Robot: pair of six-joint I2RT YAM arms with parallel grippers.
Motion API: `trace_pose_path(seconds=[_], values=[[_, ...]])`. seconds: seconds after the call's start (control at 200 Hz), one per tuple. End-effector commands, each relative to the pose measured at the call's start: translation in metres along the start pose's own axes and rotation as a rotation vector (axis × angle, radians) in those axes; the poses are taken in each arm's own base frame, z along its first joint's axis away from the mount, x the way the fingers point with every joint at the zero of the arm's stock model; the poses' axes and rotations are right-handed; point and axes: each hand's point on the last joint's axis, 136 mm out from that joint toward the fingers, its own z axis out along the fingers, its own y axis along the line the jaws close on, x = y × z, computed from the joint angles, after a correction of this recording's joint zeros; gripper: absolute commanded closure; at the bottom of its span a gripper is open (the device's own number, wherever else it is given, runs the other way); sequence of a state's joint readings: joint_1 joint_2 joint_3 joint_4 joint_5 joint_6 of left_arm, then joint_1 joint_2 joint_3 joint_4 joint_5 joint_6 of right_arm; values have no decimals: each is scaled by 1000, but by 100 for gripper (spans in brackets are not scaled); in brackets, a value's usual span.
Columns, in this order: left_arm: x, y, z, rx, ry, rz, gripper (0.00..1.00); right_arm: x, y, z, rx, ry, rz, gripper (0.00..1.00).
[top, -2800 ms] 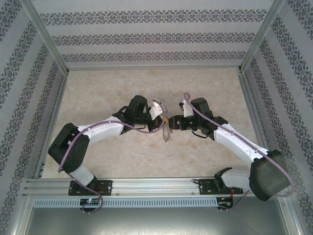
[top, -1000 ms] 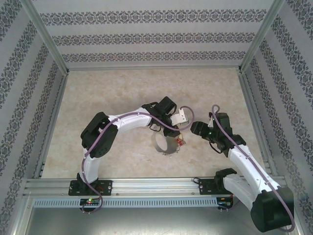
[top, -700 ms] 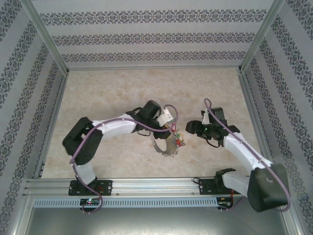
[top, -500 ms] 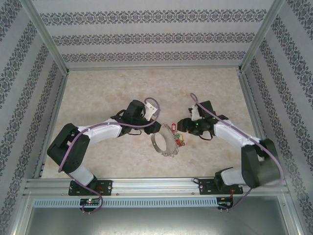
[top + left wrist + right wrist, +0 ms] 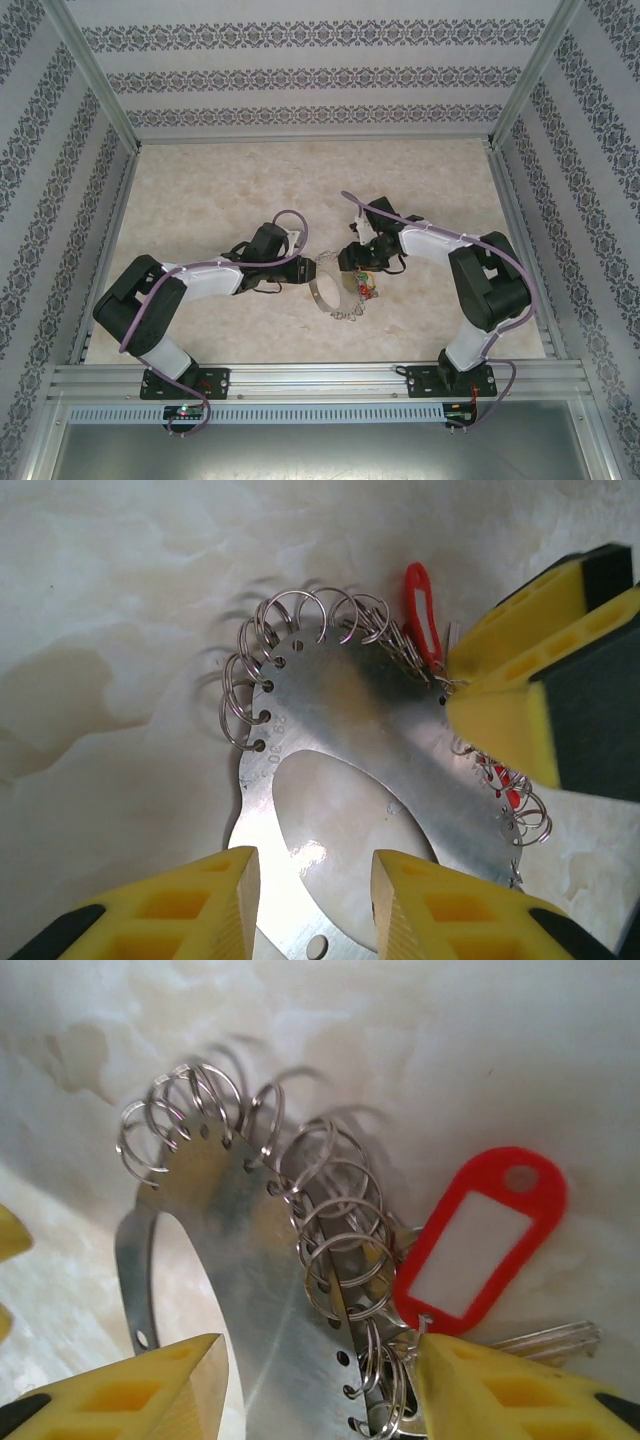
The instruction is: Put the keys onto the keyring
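The keyring [image 5: 318, 290], a flat silver hoop fringed with small split rings, rests on the marble table. Keys [image 5: 368, 289] with coloured tags cluster at its right side. My left gripper [image 5: 305, 268] is at the hoop's left; in the left wrist view it [image 5: 315, 895] stands open, straddling the keyring [image 5: 350, 710] band. My right gripper [image 5: 355, 265] is over the hoop's upper right. In the right wrist view it [image 5: 315, 1375] is open over the keyring [image 5: 240, 1250] rim and its rings, beside a red tag [image 5: 480, 1245] and a silver key [image 5: 555, 1338].
Patterned walls and metal rails enclose the table [image 5: 220, 190]. The right gripper's yellow finger [image 5: 520, 680] crowds the hoop's far side in the left wrist view, next to a red tag [image 5: 418, 605]. The two arms' bases sit at the near edge.
The left arm drew back leftward and came to the hoop's left side. The right arm swung in from the right onto the hoop's upper right, its jaws narrowing. The hoop stayed put.
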State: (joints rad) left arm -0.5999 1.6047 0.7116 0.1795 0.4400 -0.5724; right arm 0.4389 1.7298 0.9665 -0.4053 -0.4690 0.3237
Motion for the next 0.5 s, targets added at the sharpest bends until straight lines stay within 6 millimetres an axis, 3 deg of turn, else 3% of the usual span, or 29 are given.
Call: trace_pose_path(seconds=[0.0, 0.315, 0.495], values=[[-9, 2, 6, 3, -10, -46, 66, 11, 4, 6, -1, 56, -46, 48], [1, 17, 25, -36, 54, -89, 66, 29, 11, 18, -70, 116, -44, 57], [5, 20, 32, -31, 66, -107, 66, 35, 26, 17, -165, 131, -59, 65]])
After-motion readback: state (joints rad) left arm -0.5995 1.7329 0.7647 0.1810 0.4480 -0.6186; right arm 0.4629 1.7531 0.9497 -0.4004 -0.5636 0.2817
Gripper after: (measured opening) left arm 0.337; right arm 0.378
